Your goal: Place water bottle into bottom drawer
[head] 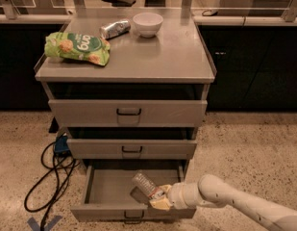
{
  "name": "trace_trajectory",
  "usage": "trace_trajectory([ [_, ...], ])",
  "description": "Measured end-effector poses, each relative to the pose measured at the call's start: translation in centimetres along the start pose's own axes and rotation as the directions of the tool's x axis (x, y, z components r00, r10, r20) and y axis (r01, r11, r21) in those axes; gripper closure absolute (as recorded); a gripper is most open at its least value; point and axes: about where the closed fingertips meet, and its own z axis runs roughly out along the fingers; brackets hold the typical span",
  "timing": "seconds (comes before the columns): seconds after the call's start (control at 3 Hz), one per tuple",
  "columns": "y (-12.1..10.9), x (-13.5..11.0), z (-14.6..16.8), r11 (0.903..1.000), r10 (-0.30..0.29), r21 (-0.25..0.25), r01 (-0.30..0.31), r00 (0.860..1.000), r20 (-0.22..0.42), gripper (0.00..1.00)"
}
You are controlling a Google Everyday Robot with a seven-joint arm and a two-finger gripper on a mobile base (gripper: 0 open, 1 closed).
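Note:
The water bottle (144,183), small, clear and crinkled, is tilted inside the open bottom drawer (105,186), base end pointing up and left. My gripper (157,199) is shut on the bottle's lower end, over the drawer's front right part. The white arm (225,201) reaches in from the lower right. I cannot tell whether the bottle touches the drawer floor.
The two upper drawers (129,113) are slightly pulled out. On the cabinet top lie a green snack bag (77,47), a silver can (114,29) and a white bowl (147,23). Black cables (52,170) lie on the floor at the left.

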Motion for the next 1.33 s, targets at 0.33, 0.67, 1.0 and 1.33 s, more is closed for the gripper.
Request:
trace_trajectory([
  [0.33, -0.2, 0.6, 0.4, 1.0, 0.003, 0.005, -0.003, 1.0, 0.03, 1.0],
  [0.67, -4.4, 0.5, -0.3, 0.9911, -0.064, 0.119, 0.061, 0.998, 0.026, 1.0],
  [1.0, -11.8, -2.0, -1.3, 0.9444, -0.159, 0.296, 0.143, 0.987, 0.029, 1.0],
  [1.33, -11.8, -2.0, -1.3, 0.9444, -0.159, 0.296, 0.143, 0.987, 0.029, 1.0],
])
